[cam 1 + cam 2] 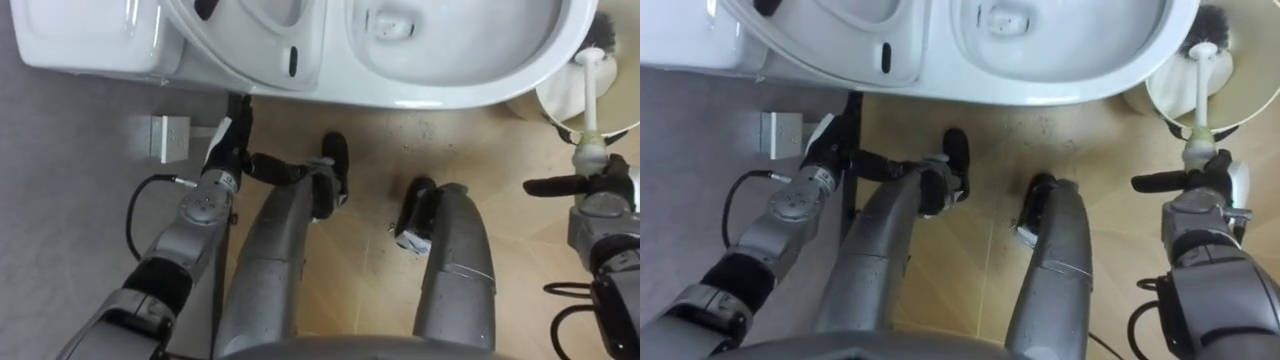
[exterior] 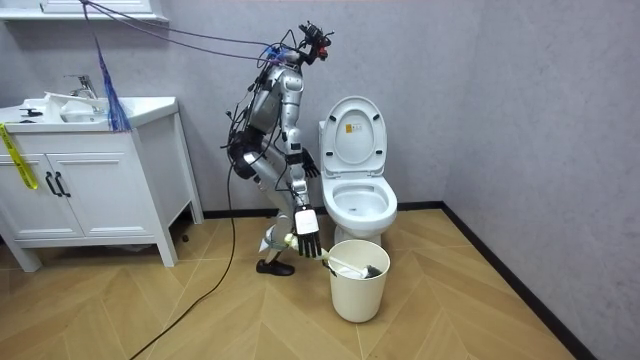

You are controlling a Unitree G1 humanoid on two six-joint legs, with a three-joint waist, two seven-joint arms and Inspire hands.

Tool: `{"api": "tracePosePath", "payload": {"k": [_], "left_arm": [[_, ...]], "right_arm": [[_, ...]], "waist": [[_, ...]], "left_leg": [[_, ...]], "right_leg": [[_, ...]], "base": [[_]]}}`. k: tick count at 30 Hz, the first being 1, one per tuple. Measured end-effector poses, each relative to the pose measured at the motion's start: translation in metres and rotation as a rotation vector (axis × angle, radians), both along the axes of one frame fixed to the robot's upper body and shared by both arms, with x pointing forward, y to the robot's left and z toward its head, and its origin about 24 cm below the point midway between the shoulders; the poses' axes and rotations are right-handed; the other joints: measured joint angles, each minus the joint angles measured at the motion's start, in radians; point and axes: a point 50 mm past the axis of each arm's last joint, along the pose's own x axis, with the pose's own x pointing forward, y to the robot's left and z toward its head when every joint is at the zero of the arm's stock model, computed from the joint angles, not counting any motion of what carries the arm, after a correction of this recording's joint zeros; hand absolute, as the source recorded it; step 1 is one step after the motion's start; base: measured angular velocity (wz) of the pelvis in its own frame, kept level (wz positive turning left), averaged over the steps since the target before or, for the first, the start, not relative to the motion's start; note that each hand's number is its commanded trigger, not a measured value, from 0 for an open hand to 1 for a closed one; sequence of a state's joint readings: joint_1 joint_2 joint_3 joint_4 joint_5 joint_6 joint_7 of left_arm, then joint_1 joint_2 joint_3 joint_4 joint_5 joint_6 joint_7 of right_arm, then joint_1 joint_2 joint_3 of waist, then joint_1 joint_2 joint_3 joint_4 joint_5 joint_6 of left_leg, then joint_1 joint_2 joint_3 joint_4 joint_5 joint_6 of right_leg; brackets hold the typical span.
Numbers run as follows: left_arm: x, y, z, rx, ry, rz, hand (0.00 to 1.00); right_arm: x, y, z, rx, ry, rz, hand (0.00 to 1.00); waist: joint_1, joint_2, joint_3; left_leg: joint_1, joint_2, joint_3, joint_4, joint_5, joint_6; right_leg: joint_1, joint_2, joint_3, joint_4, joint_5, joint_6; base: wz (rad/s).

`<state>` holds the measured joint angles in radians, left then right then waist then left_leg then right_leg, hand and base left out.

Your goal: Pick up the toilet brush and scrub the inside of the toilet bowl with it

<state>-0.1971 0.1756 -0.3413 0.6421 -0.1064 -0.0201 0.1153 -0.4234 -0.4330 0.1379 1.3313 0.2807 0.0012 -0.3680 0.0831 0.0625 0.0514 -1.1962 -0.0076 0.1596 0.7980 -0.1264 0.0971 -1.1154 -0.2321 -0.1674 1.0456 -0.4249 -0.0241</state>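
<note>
Room view is giving me a bathroom w/ grey walls and a herringbone wood floor. The robot is standing bent fwd at the room view's left of the toilet, whose lid is up. A cream bucket is sitting on the floor in front of the toilet, near the robot's feet. The toilet brush is resting w/ its head inside the bucket. Its handle is slanting up to my right hand, which is hanging low just left of the rim.

The eye views are looking straight down, w/ the bowl across the top and the bucket at top right. The white handle is running down into the right hand, and the fingers are straight, not wrapping its lower end, one dark finger sticking out sideways. My left hand is hanging by the toilet's base, fingers straight and loose, holding nothing.

Hard to read: the bucket is getting cut off at the right edge of the left eye view. The toilet's far side is running off the top. The right palm is facing away from me, so I'm reading the grip from the fingers only. In the room view the brush head is showing inside the bucket's rim.

Around: a white sink cabinet w/ a tap is standing well apart at the room view's left. A small white box is sitting on the grey surface near the left hand; can't tell what it is. In the eye views the bowl's front rim is overlapping the bucket's left edge.
</note>
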Motion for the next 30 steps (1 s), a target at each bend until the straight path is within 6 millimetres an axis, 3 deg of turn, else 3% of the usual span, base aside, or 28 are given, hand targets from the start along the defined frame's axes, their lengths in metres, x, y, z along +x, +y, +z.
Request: {"api": "tracePosePath", "payload": {"k": [6,7,8,9,16,30], "left_arm": [[0.001,-0.004,0.001,0.001,-0.008,-0.021,0.00],[0.001,-0.005,0.002,-0.002,-0.013,-0.023,0.00],[0.001,-0.006,0.004,-0.004,-0.020,-0.024,0.00],[0.002,-0.006,0.005,-0.006,-0.023,-0.025,0.00],[-0.001,-0.006,0.005,-0.007,-0.029,-0.029,0.00],[-0.009,0.001,0.001,0.002,-0.007,-0.018,0.00]], "right_arm": [[0.001,-0.002,0.002,0.009,-0.013,-0.018,0.00],[0.002,-0.002,0.002,0.010,-0.017,-0.019,0.17],[0.002,-0.002,0.003,0.009,-0.017,-0.021,0.82],[0.002,-0.003,0.003,0.008,-0.016,-0.022,1.00],[-0.005,-0.005,-0.001,0.017,0.012,-0.020,1.00],[-0.011,0.001,-0.010,0.121,0.018,-0.053,1.00]], "waist": [[-0.007,-0.002,0.0008],[-0.010,-0.002,0.0013],[-0.009,-0.003,0.0014],[-0.009,-0.003,0.0016],[-0.014,-0.003,0.0017],[-0.014,-0.003,0.0013]], "left_leg": [[-0.036,-0.004,0.001,0.030,-0.003,0.003],[-0.044,-0.005,0.001,0.037,-0.003,0.004],[-0.055,-0.004,0.000,0.047,-0.005,0.005],[-0.060,-0.004,0.000,0.053,-0.007,0.005],[-0.093,-0.001,0.004,0.128,-0.041,0.008],[-0.099,-0.004,0.006,0.138,-0.045,0.015]], "right_leg": [[-0.037,-0.012,0.000,0.041,-0.011,-0.003],[-0.045,-0.012,0.002,0.050,-0.014,-0.002],[-0.054,-0.012,0.003,0.059,-0.016,-0.002],[-0.059,-0.013,0.003,0.065,-0.017,-0.003],[-0.090,-0.027,0.024,0.133,-0.046,-0.001],[-0.089,-0.028,0.014,0.138,-0.049,0.001]], "base": [[0.04],[0.00],[0.03],[0.00],[-0.02],[0.00]]}}
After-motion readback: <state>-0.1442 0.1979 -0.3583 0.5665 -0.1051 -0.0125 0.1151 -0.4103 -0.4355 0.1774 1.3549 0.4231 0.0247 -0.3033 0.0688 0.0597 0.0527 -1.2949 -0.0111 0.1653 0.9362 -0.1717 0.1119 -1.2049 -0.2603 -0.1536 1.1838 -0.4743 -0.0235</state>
